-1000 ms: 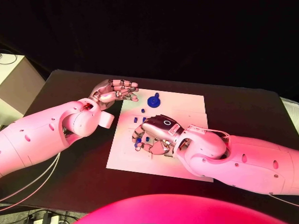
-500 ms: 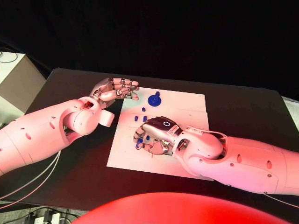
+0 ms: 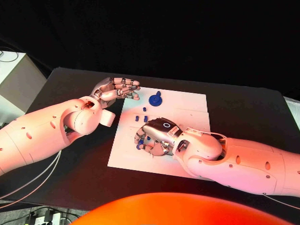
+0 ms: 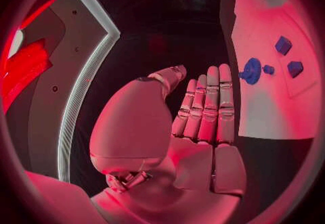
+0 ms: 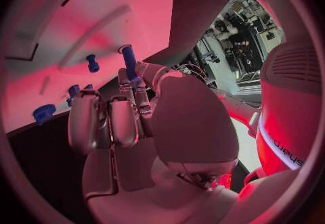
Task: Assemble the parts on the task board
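Note:
The white task board (image 3: 183,105) lies mid-table. My right hand (image 3: 157,138) hovers low over its left-middle with fingers curled. It pinches a blue peg (image 5: 129,63) upright at the fingertips; the peg (image 3: 140,139) peeks out beside the fingers. My left hand (image 3: 116,89) hangs at the board's far-left corner, fingers straight and held together (image 4: 206,107), holding nothing. A round blue part (image 3: 154,100) sits near the board's far edge, close to the left hand. Small blue pegs (image 3: 144,110) stand between the two hands. The right hand hides the board beneath it.
The black table (image 3: 244,112) extends around the board, with bare board (image 3: 191,122) to the right of my right hand. A white box (image 3: 8,79) stands off the table's left side. Two small blue parts (image 4: 283,45) lie on the near side of the round part (image 4: 252,70).
My right hand has edged slightly toward the board's near side with the peg still in its fingers. The left hand has stayed where it was.

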You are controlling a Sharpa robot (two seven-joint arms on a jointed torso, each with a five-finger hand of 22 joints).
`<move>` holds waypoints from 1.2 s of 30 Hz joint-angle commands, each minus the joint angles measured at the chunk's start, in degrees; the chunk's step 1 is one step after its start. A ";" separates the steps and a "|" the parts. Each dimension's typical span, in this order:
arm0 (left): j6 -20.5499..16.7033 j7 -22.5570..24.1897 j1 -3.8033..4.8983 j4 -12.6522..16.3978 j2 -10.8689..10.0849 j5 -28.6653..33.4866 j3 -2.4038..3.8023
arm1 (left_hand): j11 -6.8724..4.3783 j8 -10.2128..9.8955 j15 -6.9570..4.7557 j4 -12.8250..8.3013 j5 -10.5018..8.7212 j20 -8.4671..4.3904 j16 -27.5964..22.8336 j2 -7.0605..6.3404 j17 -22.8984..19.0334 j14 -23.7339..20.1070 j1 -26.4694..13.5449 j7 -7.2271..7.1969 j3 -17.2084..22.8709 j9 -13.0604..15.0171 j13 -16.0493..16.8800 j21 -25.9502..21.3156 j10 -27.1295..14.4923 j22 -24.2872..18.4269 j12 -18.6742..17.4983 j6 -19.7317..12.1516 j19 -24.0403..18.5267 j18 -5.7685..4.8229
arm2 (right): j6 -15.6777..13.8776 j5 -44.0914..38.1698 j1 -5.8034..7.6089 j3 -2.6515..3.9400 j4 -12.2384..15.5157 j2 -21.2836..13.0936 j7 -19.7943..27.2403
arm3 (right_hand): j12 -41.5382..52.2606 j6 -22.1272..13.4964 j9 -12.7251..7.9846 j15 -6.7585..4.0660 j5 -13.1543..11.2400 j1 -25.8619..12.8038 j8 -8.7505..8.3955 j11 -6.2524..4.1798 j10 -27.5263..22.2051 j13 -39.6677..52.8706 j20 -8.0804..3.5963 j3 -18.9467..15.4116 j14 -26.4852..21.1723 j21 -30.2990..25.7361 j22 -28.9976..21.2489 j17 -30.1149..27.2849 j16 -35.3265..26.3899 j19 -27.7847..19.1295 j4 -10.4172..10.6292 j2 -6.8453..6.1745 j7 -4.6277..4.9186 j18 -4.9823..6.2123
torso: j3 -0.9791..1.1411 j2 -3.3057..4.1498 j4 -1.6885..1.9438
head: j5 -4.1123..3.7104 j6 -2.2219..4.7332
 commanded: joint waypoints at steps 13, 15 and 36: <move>0.86 0.50 -0.02 0.25 -0.19 -0.30 0.06 | 0.02 0.19 0.08 0.19 0.11 0.01 -0.19 0.34 0.07 -0.47 -0.09 1.79 -0.23 -0.05 0.05 -0.26 -0.33 -0.06 0.19 -0.54 -0.47 -0.94 | 1.45 -2.99 -0.65 -0.24 -1.56 1.13 -0.49 | -0.02 0.12 0.10 -0.34 0.35 -0.26 0.27 -4.41 4.72 1.67 -0.15 2.71 0.53 -0.37 -0.08 -0.18 0.19 0.89 -2.61 0.47 0.23 -1.00 | -0.02 0.00 0.03 | 0.11 0.00; 0.85 0.49 -0.02 0.25 -0.21 -0.31 0.06 | 0.02 0.19 0.08 0.19 0.11 0.01 -0.19 0.34 0.07 -0.47 -0.09 1.79 -0.23 -0.05 0.05 -0.26 -0.33 -0.06 0.19 -0.54 -0.47 -0.94 | 1.87 -3.63 -0.71 -0.28 -1.70 1.24 -0.58 | -0.02 0.12 0.10 -0.34 0.35 -0.26 0.27 -4.41 4.72 1.67 -0.15 2.71 0.53 -0.37 -0.08 -0.18 0.19 0.89 -2.61 0.47 0.23 -1.00 | -0.01 -0.01 -0.02 | 0.09 0.00; 0.87 0.39 -0.02 0.23 -0.24 -0.40 0.06 | 0.02 0.22 0.08 0.20 0.11 0.02 -0.21 0.36 0.11 -0.48 -0.09 1.79 -0.23 -0.06 0.05 -0.28 -0.35 -0.07 0.22 -0.57 -0.47 -0.93 | 0.24 -2.04 -0.81 -0.54 -1.77 1.19 3.87 | -4.96 -8.88 -1.38 2.46 1.93 -6.01 -5.56 -1.09 -9.55 -0.54 2.48 -5.79 -3.16 -16.61 -13.74 -9.63 -4.76 -5.56 -2.20 -4.27 2.49 2.20 | 0.01 -0.01 -0.02 | -0.05 0.00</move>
